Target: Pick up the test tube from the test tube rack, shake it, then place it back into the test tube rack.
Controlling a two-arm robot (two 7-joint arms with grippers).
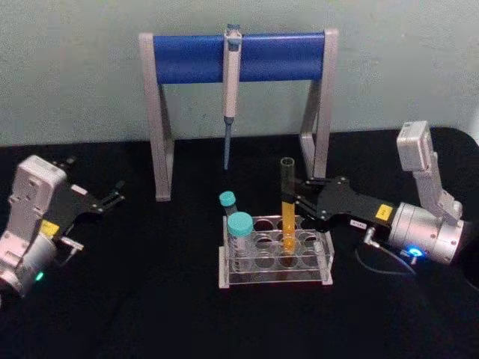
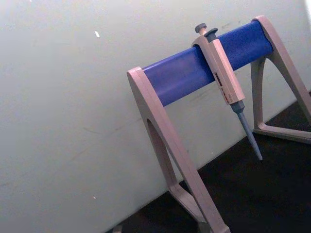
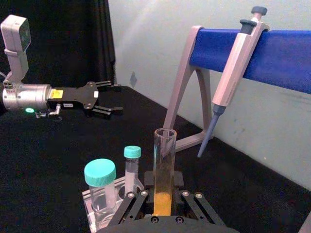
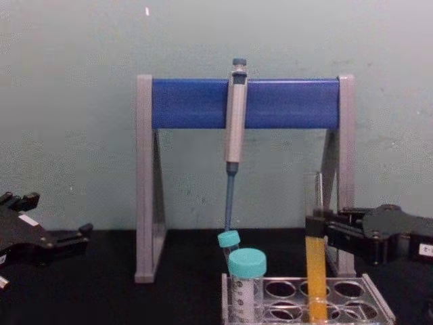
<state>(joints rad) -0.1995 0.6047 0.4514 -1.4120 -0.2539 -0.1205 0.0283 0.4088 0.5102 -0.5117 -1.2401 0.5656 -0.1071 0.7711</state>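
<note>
The test tube (image 1: 288, 198) stands upright in the clear test tube rack (image 1: 323, 263), orange-yellow liquid filling its lower half. My right gripper (image 1: 298, 200) reaches in from the right and is shut on the tube at mid-height, just above the rack's top plate. In the right wrist view the tube (image 3: 164, 165) rises between the dark fingertips (image 3: 149, 179), which sit flush against it. From the chest view the tube (image 4: 315, 271) still has its bottom in the rack (image 4: 379, 305). My left gripper (image 1: 114, 194) rests open and empty at the far left of the table.
Two teal-capped tubes (image 1: 240, 233) stand in the rack's left holes. Behind the rack is a tall grey-and-blue pipette stand (image 1: 187, 60) with a pipette (image 1: 231, 82) hanging, tip down, over the table. Black cloth covers the table.
</note>
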